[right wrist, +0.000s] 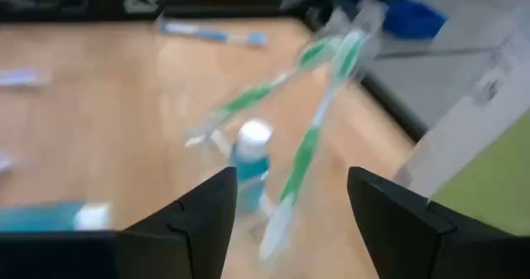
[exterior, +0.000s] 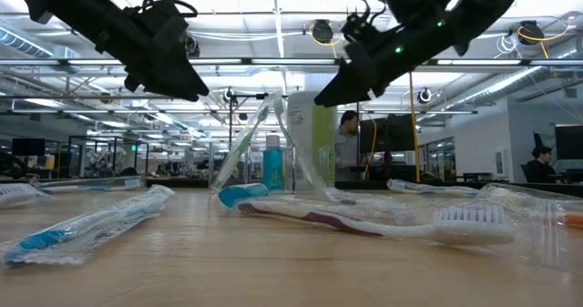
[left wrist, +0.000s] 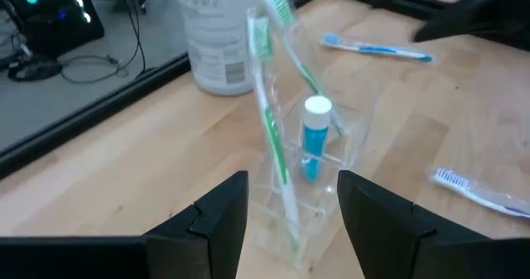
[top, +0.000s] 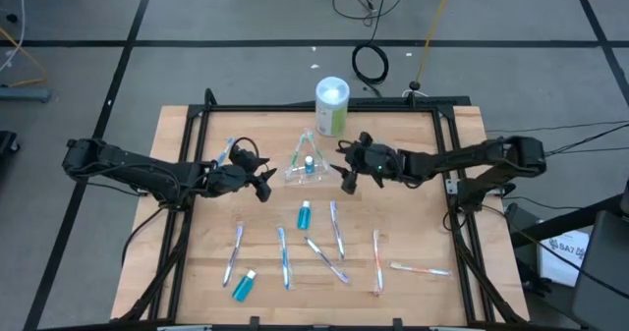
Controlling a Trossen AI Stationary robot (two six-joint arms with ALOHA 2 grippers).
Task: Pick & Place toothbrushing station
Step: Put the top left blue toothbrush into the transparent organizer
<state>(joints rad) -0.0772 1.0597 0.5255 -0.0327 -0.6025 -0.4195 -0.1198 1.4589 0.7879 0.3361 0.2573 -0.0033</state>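
Clear cup stands near the table's back edge, between both arms. Holds two green toothbrushes leaning together and one blue bottle upright. Left gripper just to its left, fingers spread, nothing held. Right gripper just to its right, also spread and empty. Both aim inward at the cup; about equally near.

Loose toothbrushes and two more bottles lie in front of the cup, long axes mostly front-to-back. Green-and-white canister behind the cup.
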